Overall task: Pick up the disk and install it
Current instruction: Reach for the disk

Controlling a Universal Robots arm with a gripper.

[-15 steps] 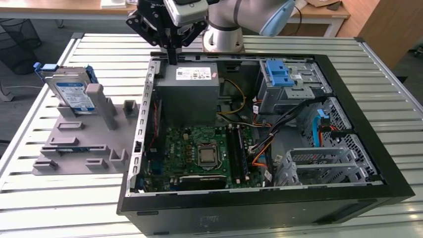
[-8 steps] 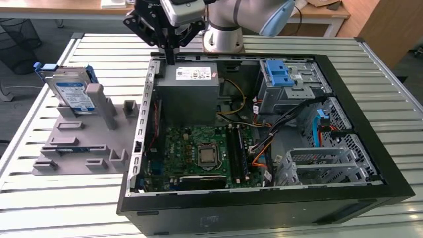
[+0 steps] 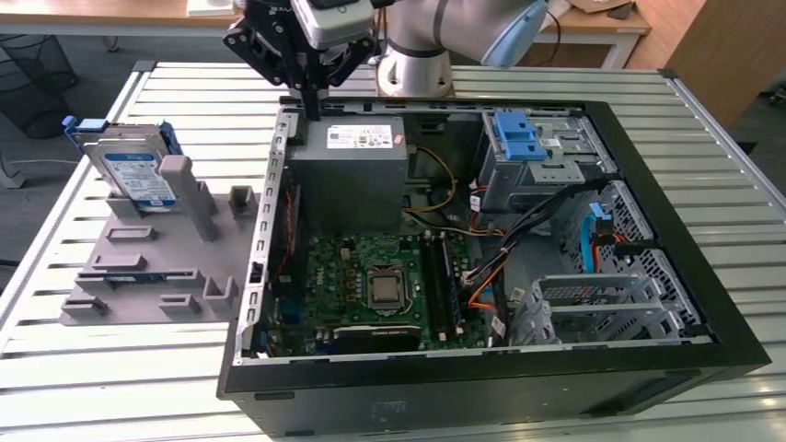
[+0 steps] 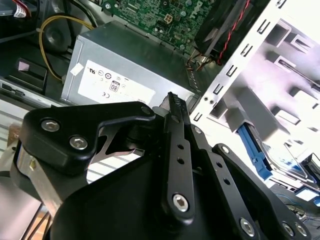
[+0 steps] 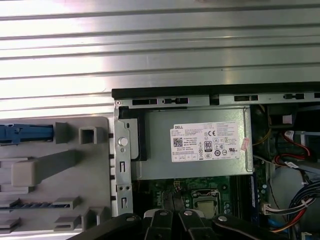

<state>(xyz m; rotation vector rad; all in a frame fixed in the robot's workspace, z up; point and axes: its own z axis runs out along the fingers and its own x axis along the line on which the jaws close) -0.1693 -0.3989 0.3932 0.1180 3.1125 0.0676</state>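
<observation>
On grey rack (image 3: 160, 267), exterior view's left of case (image 3: 491, 396): disk (image 3: 132, 175) standing on edge, label facing out, well apart from gripper. Judged stiff, fairly heavy for its size, shock-sensitive; bare metal faces likely slippery. Best hold probably across flat faces at free upper end, clear of blue frame rails. Gripper (image 3: 312, 109) over far edge of case, just above power supply (image 3: 353, 152); fingers pressed together, holding nothing.
</observation>
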